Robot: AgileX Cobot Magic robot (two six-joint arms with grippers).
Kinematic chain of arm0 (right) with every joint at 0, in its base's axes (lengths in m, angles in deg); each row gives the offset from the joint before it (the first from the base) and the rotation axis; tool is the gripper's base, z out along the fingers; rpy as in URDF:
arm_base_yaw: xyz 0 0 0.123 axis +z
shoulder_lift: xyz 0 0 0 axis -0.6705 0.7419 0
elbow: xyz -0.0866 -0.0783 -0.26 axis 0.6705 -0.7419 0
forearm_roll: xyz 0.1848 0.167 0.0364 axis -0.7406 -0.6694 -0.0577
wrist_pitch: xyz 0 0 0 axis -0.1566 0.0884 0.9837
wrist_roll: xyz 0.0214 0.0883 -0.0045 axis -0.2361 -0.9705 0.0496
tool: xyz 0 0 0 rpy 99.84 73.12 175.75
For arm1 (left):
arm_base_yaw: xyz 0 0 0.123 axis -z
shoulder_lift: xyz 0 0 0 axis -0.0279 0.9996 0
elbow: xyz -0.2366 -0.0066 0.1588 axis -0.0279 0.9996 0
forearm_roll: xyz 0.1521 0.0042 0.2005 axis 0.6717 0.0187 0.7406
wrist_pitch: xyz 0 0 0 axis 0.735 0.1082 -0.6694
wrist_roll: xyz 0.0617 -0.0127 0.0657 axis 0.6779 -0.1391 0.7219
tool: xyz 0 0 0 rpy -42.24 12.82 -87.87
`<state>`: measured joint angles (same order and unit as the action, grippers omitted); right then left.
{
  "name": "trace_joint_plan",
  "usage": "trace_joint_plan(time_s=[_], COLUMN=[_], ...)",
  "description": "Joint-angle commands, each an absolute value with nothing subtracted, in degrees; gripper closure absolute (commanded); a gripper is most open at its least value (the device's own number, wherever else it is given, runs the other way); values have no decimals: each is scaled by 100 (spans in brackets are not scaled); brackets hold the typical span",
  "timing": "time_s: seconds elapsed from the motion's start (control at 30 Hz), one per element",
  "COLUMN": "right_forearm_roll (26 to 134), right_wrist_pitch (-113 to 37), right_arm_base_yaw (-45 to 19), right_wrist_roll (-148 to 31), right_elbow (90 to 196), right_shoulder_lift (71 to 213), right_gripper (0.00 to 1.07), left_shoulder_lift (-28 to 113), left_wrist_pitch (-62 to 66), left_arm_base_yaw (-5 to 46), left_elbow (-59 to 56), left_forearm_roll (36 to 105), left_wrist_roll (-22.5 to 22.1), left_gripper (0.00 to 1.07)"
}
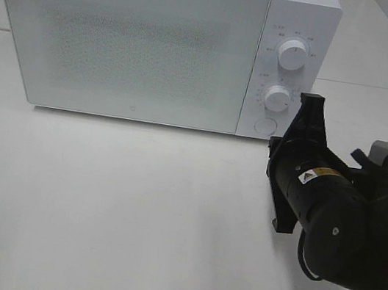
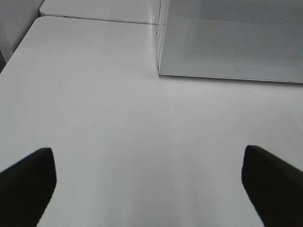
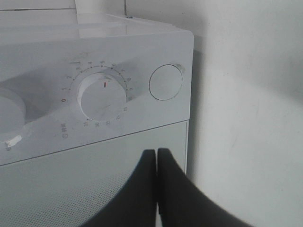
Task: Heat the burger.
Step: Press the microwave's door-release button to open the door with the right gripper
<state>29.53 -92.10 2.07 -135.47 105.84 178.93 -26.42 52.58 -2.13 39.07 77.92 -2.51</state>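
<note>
Now, one microwave (image 1: 121, 43), door shut and frosted, two dials (image 1: 292, 54) and one round button (image 1: 265, 125) just ahead of the right pincer (image 3: 156, 152), tips pressed together, empty, left pincer (image 2: 147, 158) spread wide, mostly cut off, burger's place impossible to tell.

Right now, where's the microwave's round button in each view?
Exterior high: the round button is at the control panel's lower end, just below the lower dial.
Left wrist: not in it.
Right wrist: the button sits beside that dial, beyond the shut right gripper.
Shared landmark: the door's mesh window, visible in all three views.
</note>
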Motion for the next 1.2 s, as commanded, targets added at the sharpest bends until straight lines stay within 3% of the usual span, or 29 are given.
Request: trace_joint_plan(time_s=[0.03, 1.2], right_forearm_roll=[2838, 3308], right_wrist_pitch=[-9256, -9245], right_arm_base_yaw=[172, -533], right_wrist_roll=[-13570, -13501], right_elbow=[10785, 12028], right_shoulder_lift=[18087, 19319], right_gripper=[107, 107], left_shoulder_lift=[-2734, -2734], left_wrist_pitch=[5230, 5230], left_arm_base_yaw=[-235, -235], left_elbow=[3925, 3925], left_forearm_roll=[7769, 7769], left_wrist_roll=[-239, -239], left_gripper=[7, 7])
